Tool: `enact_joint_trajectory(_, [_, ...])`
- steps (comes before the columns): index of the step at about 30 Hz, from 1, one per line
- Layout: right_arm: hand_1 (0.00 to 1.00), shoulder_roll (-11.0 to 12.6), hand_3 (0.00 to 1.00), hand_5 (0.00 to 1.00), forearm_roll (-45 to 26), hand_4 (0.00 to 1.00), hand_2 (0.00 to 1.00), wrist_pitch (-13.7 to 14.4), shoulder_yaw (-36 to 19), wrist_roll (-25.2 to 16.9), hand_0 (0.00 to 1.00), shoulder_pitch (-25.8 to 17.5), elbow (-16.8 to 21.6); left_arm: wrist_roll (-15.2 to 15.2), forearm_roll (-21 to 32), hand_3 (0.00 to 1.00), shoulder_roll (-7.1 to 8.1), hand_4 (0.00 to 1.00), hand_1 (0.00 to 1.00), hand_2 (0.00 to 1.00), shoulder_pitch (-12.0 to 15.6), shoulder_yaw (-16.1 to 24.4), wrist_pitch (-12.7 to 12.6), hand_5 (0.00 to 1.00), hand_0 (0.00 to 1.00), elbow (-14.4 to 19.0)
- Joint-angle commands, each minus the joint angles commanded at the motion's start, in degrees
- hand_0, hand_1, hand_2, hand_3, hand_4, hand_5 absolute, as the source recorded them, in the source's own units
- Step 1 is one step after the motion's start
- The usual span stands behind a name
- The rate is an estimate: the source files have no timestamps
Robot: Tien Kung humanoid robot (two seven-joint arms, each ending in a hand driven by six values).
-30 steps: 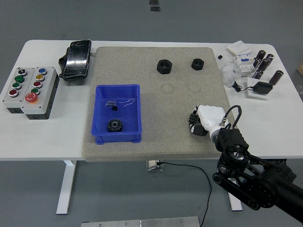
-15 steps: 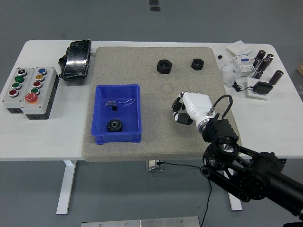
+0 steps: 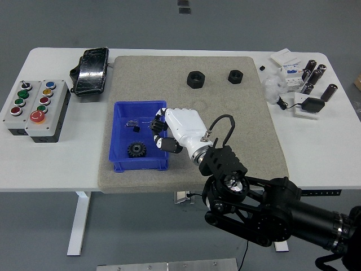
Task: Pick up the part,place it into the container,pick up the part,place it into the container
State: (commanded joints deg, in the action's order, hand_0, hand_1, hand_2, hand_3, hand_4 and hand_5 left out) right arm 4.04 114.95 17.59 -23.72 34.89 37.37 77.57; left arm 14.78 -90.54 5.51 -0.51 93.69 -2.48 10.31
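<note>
My right hand (image 3: 159,135) is white with black fingertips. It reaches in from the lower right and hovers over the right wall of the blue container (image 3: 119,164). Its fingers are curled around a small dark part. A black gear (image 3: 136,149) and a small black piece (image 3: 133,125) lie inside the container. Two black hex nuts lie on the grey mat at the back, the larger one (image 3: 196,79) to the left of the smaller one (image 3: 234,75). My left arm is out of view.
A button box (image 3: 35,107) and a black device (image 3: 90,70) sit at the table's left. Small cylinders, white boxes and a charger (image 3: 307,84) crowd the right back corner. The grey mat (image 3: 225,118) covers the table's middle.
My right hand has travelled left across the mat, from its front right area to the container's right wall, with its fingers still curled.
</note>
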Motion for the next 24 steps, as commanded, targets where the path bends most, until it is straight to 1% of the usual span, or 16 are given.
enact_joint_trajectory(4, [0.628, -0.24, 0.664, 0.307, -2.61, 0.551, 0.652, -1.44, 0.5, -1.2, 0.432, 0.4, -0.59, 0.03, -0.18, 0.605, -0.08, 0.701, 0.63, 0.553, -0.04, 0.09, 0.06, 0.381, 0.662, 0.0])
enact_joint_trajectory(5, [0.75, -0.26, 0.718, 0.314, -3.04, 0.62, 0.788, -1.64, 0.59, -1.44, 0.623, 0.43, -0.65, 0.05, -0.24, 0.604, -0.08, 0.701, 0.63, 0.552, -0.02, 0.15, 0.06, 0.381, 0.662, 0.0])
enact_joint_trajectory(10, [0.75, -0.38, 0.718, 0.314, -3.92, 0.62, 0.788, -1.56, 0.65, -2.27, 0.623, 0.33, -0.85, 0.19, -0.52, 0.604, -0.03, 0.701, 0.63, 0.552, 0.06, 0.48, 0.03, 0.381, 0.662, 0.0])
enact_joint_trajectory(11, [0.782, -0.38, 0.816, 0.326, -3.92, 0.701, 0.832, -1.36, 0.58, -2.35, 0.65, 0.29, -0.88, 0.21, -0.53, 0.605, -0.02, 0.7, 0.63, 0.552, 0.06, 0.51, 0.03, 0.381, 0.662, 0.0])
enact_joint_trajectory(16, [0.782, -0.42, 0.816, 0.326, -3.77, 0.701, 0.832, -0.67, 0.21, -2.54, 0.65, 0.03, -0.96, 0.23, -0.58, 0.605, -0.03, 0.7, 0.63, 0.552, 0.02, 0.61, 0.02, 0.381, 0.662, 0.0])
enact_joint_trajectory(17, [0.787, -0.43, 0.824, 0.344, -3.68, 0.76, 0.829, -0.57, 0.15, -2.56, 0.653, -0.02, -0.95, 0.23, -0.57, 0.605, -0.04, 0.7, 0.63, 0.552, 0.01, 0.6, 0.03, 0.38, 0.662, 0.0])
enact_joint_trajectory(19, [0.787, -0.47, 0.824, 0.344, -3.44, 0.76, 0.829, -0.25, -0.05, -2.63, 0.653, -0.18, -0.94, 0.22, -0.58, 0.605, -0.05, 0.7, 0.63, 0.552, -0.01, 0.6, 0.03, 0.38, 0.662, 0.0])
enact_joint_trajectory(22, [0.787, -0.34, 0.824, 0.344, -3.79, 0.76, 0.829, 1.32, -1.35, -3.5, 0.653, -0.88, -0.7, 0.2, -0.56, 0.605, -0.06, 0.7, 0.63, 0.552, -0.01, 0.57, 0.04, 0.38, 0.662, 0.0])
enact_joint_trajectory(23, [0.761, -0.24, 0.798, 0.346, -4.02, 0.766, 0.793, 1.89, -1.97, -3.85, 0.637, -1.18, -0.58, 0.2, -0.57, 0.605, -0.06, 0.7, 0.63, 0.552, -0.01, 0.58, 0.04, 0.38, 0.662, 0.0])
enact_joint_trajectory(24, [0.761, 0.01, 0.798, 0.346, -4.49, 0.766, 0.793, 2.74, -2.99, -4.45, 0.637, -1.73, -0.37, 0.18, -0.56, 0.605, -0.07, 0.7, 0.63, 0.552, 0.0, 0.56, 0.04, 0.38, 0.662, 0.0])
